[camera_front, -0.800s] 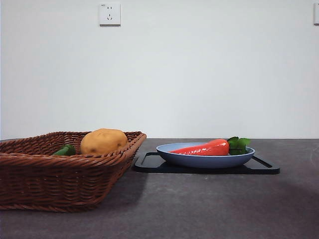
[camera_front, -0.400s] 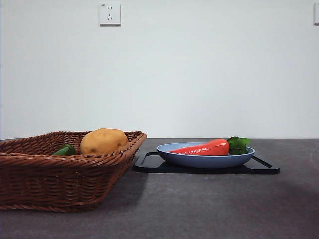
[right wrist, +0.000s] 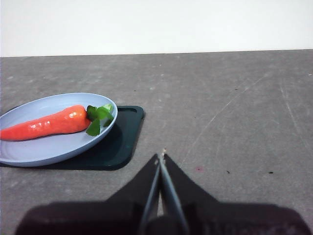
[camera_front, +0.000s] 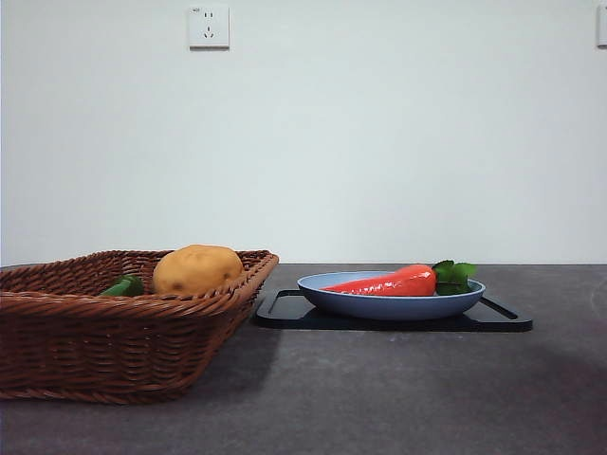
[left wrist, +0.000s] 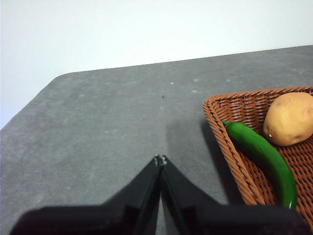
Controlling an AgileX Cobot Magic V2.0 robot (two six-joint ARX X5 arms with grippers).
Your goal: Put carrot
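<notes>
The glossy red-orange plastic carrot [camera_front: 389, 282] lies on its side in a shallow pale-blue oval plate [camera_front: 379, 305] at centre right of the front view, its dark green leaves toward the right, its narrow tip toward the left. The plate sits on a flat black rectangular tray [camera_front: 503, 320] resting on the dark grey tabletop [camera_front: 398, 398]. At lower left stands a brown woven wicker basket [camera_front: 104, 351] holding a rounded yellow-brown potato [camera_front: 196, 269] and, just left of it, a long green pepper [camera_front: 123, 286]. The basket's right corner is just beside the tray.

The left tool [left wrist: 160, 159] hangs over bare tabletop near the basket's corner, jaws pressed together and empty. The right tool [right wrist: 161, 157] hangs beside the tray, apart from the carrot, its jaws likewise closed on nothing.
</notes>
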